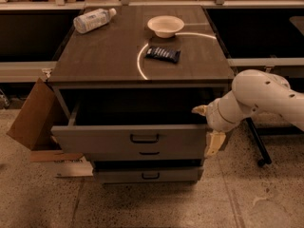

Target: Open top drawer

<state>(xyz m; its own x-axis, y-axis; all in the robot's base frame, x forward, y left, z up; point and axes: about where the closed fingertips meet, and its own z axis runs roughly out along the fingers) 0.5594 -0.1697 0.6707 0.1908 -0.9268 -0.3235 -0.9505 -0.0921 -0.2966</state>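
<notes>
— Facing which way was the top drawer [128, 139]?
— Toward the camera. It stood pulled out of the cabinet, its grey front sticking out past the middle drawer [149, 153] and the lowest drawer [150, 175] beneath it. Its long axis ran left to right across the view, level, with the small black handle [144, 138] at the centre of the panel. The inside was dark, and I could not tell what lay in it.
— And your gripper?
— My gripper [206, 127] sat at the right end of that front, spread wide. One pale fingertip [199, 109] reached left over the drawer's top edge, and the other hung down in front of the panel's right end. It pinched nothing that I could see. My white arm [266, 94] came in from the right.
— What was on top?
— On the dark cabinet top [109, 56] a clear bottle [93, 20] lay on its side at the back left. A white bowl [165, 25] sat at the back, a dark packet [163, 54] lay just in front of it, and a thin bright arc [140, 65] curved past both.
— The room?
— The floor [142, 203] was speckled. An opened cardboard box [33, 115] leaned at the cabinet's left, a black leg [254, 141] on a caster stood at the right, and low dark benches [28, 32] ran behind.
</notes>
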